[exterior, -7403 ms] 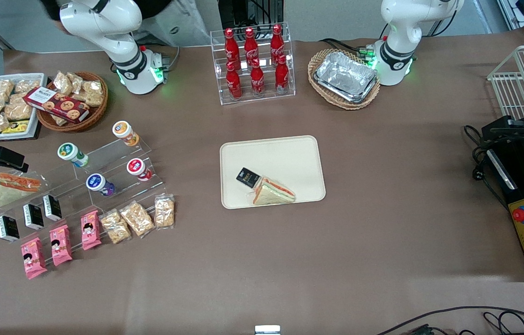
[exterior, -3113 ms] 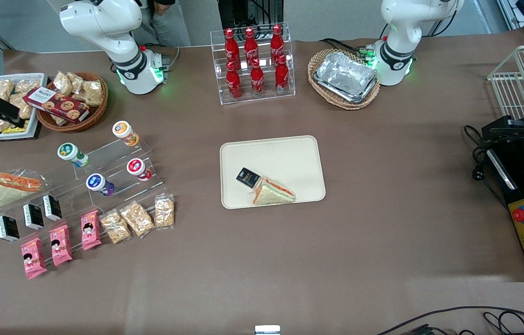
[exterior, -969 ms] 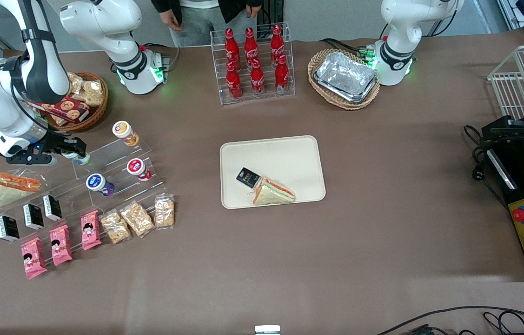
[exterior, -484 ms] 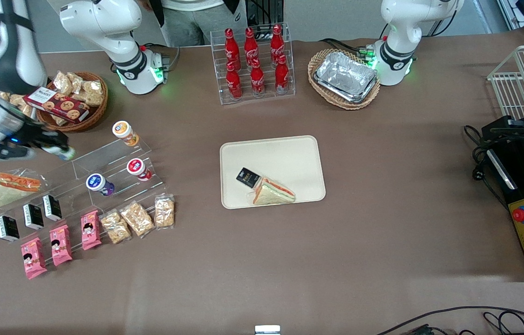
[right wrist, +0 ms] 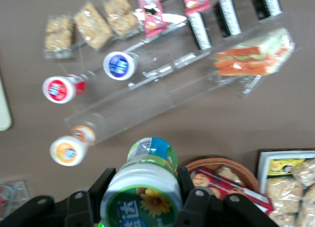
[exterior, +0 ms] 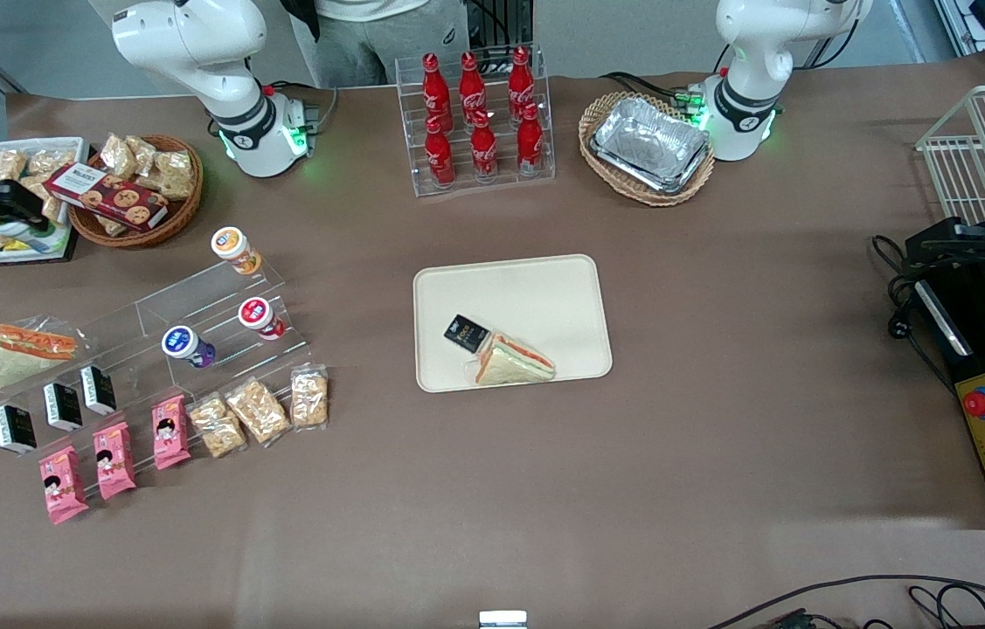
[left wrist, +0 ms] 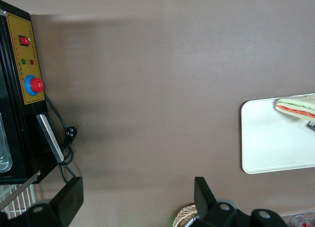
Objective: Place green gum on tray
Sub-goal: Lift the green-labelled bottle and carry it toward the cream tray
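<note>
the black two-finger gripper [right wrist: 142,197], jaws clamped on the small green-lidded gum bottle [right wrist: 144,185], should carry it level toward three o'clock, lowering onto a bare part of the cream-beige plastic tray [exterior: 536,288].

the green gum [right wrist: 143,195], white lid with green ring, sits clamped in the gripper [right wrist: 142,197] above the surface at the working arm's end; the cream tray [exterior: 536,288] lies flat mid-surface

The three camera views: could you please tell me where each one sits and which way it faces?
Front view: high above the table, looking down; gripper holds the green gum.
Right wrist view: on the working arm, looking down past the gripper and green gum.
Left wrist view: looking down at bare table and the tray.
Front and left wrist views share the tray.
</note>
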You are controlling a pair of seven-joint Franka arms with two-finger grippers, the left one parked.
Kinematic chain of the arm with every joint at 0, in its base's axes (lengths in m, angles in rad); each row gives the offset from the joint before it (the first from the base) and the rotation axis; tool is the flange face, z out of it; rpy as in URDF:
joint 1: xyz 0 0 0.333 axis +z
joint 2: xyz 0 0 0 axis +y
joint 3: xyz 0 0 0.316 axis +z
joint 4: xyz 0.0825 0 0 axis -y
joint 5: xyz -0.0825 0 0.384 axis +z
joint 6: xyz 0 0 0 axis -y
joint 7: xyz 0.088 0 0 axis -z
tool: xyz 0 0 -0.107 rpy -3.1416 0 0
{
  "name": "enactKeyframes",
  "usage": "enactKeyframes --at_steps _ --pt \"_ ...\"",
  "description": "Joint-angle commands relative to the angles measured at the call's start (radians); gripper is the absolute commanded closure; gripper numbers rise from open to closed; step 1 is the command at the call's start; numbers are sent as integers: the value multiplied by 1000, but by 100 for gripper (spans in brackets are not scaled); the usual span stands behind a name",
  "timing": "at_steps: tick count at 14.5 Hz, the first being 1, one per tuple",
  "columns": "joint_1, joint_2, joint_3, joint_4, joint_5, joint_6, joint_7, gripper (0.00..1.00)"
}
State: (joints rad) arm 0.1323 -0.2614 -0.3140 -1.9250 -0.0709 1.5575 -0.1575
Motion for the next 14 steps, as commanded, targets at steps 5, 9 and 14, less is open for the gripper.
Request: enactKeyframes --at_steps 5,9,14 --pt "17 115 525 50 256 103 705 86" --pt "38 281 738 6 240 384 921 86" --pt "105 529 800 -106 16 760 1075 86"
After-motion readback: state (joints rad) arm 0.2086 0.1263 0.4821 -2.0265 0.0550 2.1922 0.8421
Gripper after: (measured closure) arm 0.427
